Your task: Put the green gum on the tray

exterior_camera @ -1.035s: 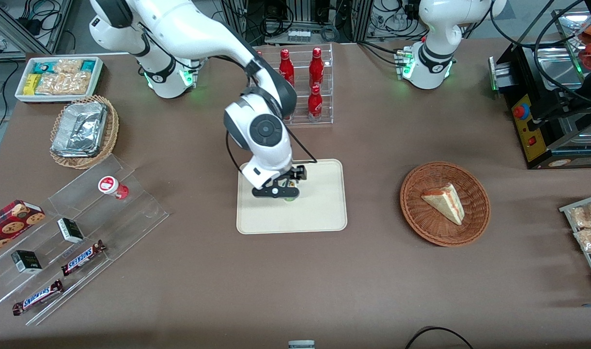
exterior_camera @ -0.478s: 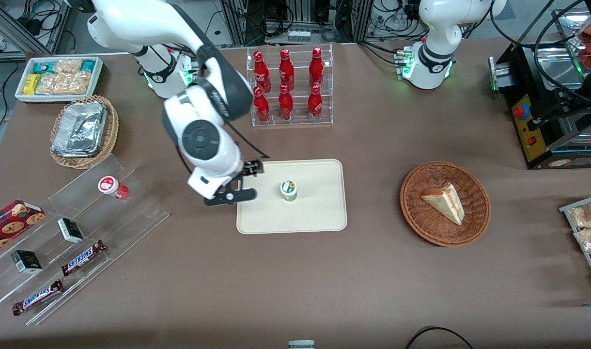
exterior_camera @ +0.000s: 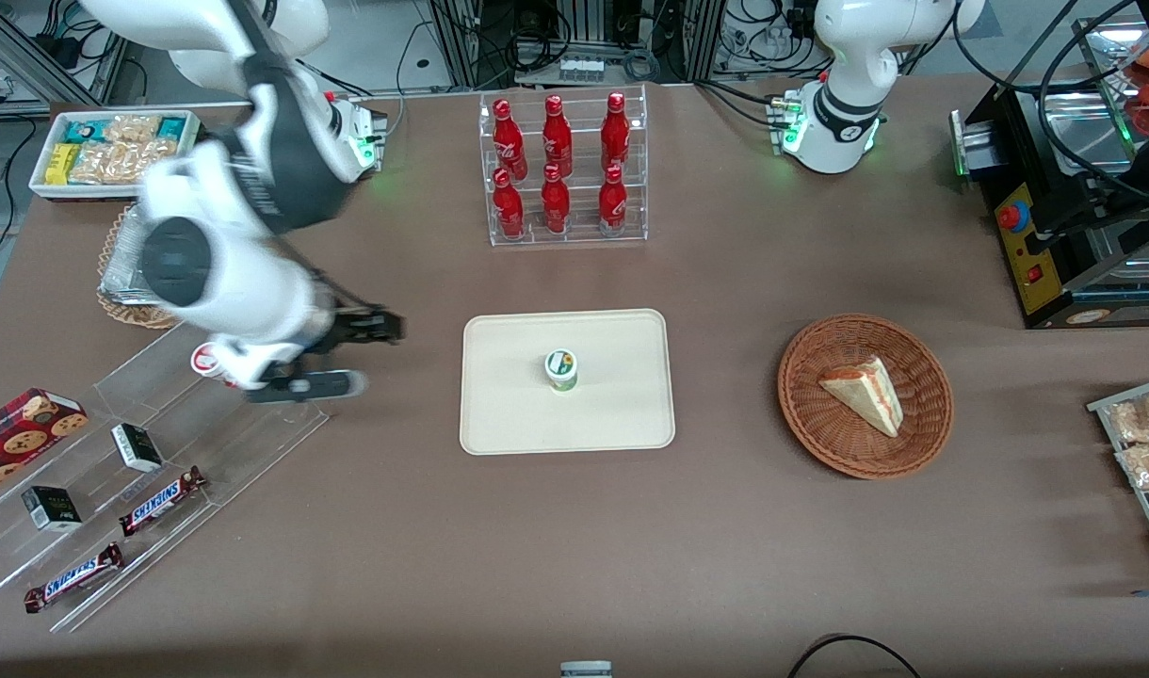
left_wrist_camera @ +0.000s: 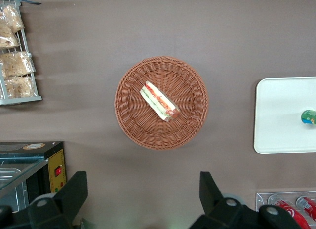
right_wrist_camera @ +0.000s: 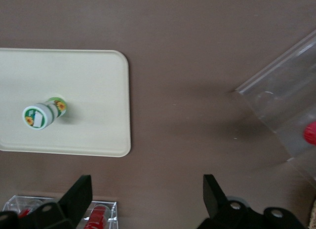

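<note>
The green gum (exterior_camera: 561, 369) stands upright on the cream tray (exterior_camera: 622, 419), near its middle, with its white lid up. It also shows in the right wrist view (right_wrist_camera: 42, 114) on the tray (right_wrist_camera: 94, 86), and in the left wrist view (left_wrist_camera: 309, 117). My right gripper (exterior_camera: 367, 356) is open and empty. It hangs above bare table between the tray and the clear stepped stand (exterior_camera: 283, 414), well apart from the gum. In the right wrist view the gripper (right_wrist_camera: 147, 194) has its jaws wide apart with only table between them.
A red-lidded bottle (exterior_camera: 207, 360) sits on the stepped stand, partly covered by my arm, with Snickers bars (exterior_camera: 160, 501) lower down. A rack of red bottles (exterior_camera: 565, 169) stands farther from the camera than the tray. A wicker basket (exterior_camera: 928, 443) holds a sandwich.
My gripper let go of the green gum, which stays standing on the tray, and moved sideways off the tray toward the stepped stand.
</note>
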